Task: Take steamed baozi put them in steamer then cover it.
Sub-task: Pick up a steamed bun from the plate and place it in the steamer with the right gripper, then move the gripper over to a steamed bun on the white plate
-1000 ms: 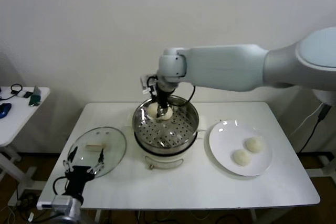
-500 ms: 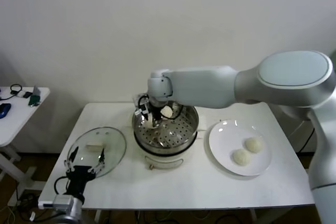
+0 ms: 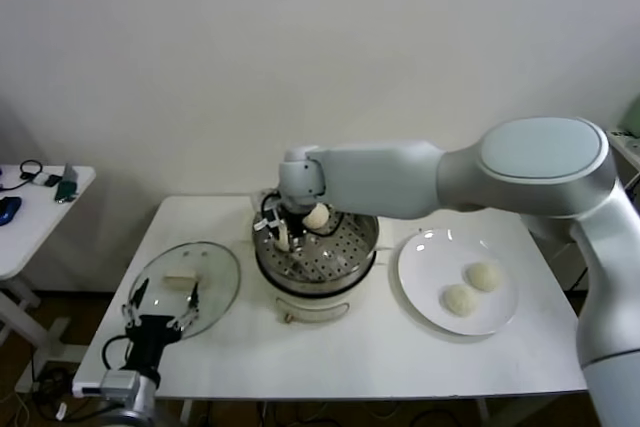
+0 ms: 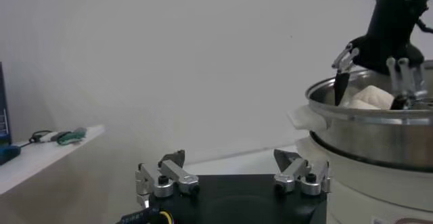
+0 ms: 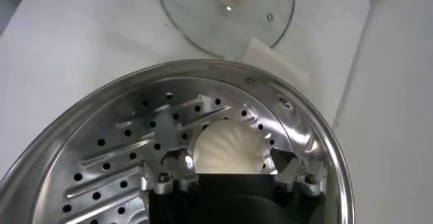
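Observation:
The steamer point(image 3: 340, 265) stands mid-table, a shiny pot with a perforated floor. My right gripper point(image 3: 284, 232) is down inside it on its left side, open. In the right wrist view a baozi point(image 5: 230, 144) rests on the tray between the spread fingers of that gripper point(image 5: 229, 153), with small gaps on both sides. A second baozi point(image 3: 317, 215) lies in the pot beside the gripper. Two more baozi point(image 3: 485, 276) point(image 3: 459, 299) sit on the white plate point(image 3: 425, 257). My left gripper point(image 3: 162, 297) is parked open at the table's front left.
The glass lid point(image 3: 215, 282) with its cream handle lies flat left of the steamer, just beyond the left gripper point(image 4: 229, 155). From the left wrist the steamer point(image 4: 365, 134) and the right gripper point(image 4: 379, 63) show. A side table point(image 3: 30, 212) stands far left.
The right gripper went down from above the steamer to its left inside and opened, letting go of the baozi onto the tray. The left arm stayed still.

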